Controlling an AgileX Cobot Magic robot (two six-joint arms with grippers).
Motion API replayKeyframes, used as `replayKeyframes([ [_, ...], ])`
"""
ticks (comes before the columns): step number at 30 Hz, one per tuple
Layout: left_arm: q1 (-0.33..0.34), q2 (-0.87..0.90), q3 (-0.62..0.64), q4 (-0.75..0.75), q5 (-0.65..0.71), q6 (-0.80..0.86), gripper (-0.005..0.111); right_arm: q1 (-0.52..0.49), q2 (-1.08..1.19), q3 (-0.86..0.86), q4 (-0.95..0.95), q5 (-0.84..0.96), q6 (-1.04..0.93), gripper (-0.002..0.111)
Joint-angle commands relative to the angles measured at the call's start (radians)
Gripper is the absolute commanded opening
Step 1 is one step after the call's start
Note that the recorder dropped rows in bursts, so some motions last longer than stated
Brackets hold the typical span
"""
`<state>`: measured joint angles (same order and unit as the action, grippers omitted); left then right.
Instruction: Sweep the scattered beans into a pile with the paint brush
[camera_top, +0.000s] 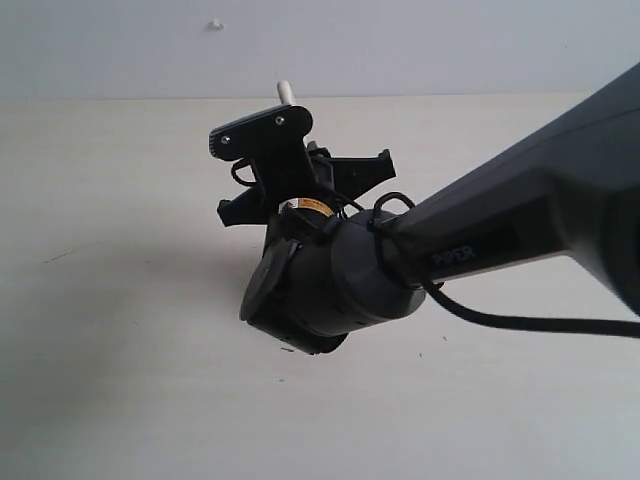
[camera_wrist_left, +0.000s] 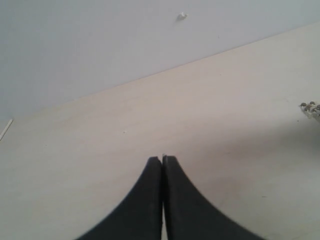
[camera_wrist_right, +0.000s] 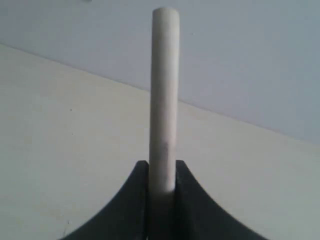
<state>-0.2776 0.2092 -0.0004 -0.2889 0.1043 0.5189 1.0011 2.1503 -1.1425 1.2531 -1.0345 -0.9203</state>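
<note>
My right gripper (camera_wrist_right: 162, 167) is shut on the paint brush's pale handle (camera_wrist_right: 164, 95), which stands straight out between the jaws. In the exterior view the right gripper (camera_top: 265, 135) hangs over the middle of the table with the handle end (camera_top: 285, 91) poking out beyond it. Bristles and ferrule are hidden. My left gripper (camera_wrist_left: 162, 159) is shut with nothing in it, well above bare table; the exterior view does not show it. A small cluster that may be beans (camera_wrist_left: 311, 108) lies at the edge of the left wrist view. No pile is in view.
The pale wooden table (camera_top: 120, 300) meets a grey wall (camera_top: 400, 40) at the back. The dark right arm (camera_top: 500, 230) and its cable (camera_top: 520, 322) cover much of the exterior view. A few specks (camera_top: 283, 378) lie beneath the wrist.
</note>
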Motion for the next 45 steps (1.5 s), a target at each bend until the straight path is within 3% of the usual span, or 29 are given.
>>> replayKeyframes([
  [1,0.001,-0.003,0.000,-0.003,-0.005,-0.002,0.000,-0.003,0.008,-0.004,-0.080,0.001,0.036,0.000],
  [18,0.001,-0.003,0.000,-0.003,-0.005,-0.002,0.000,0.002,-0.063,-0.002,-0.078,0.003,-0.037,0.000],
  [24,0.001,-0.003,0.000,-0.003,-0.005,-0.002,0.000,0.000,-0.048,-0.002,-0.052,-0.091,-0.118,0.000],
  [45,0.001,-0.003,0.000,-0.003,-0.005,-0.002,0.000,-0.017,0.025,-0.002,-0.252,0.058,0.032,0.000],
])
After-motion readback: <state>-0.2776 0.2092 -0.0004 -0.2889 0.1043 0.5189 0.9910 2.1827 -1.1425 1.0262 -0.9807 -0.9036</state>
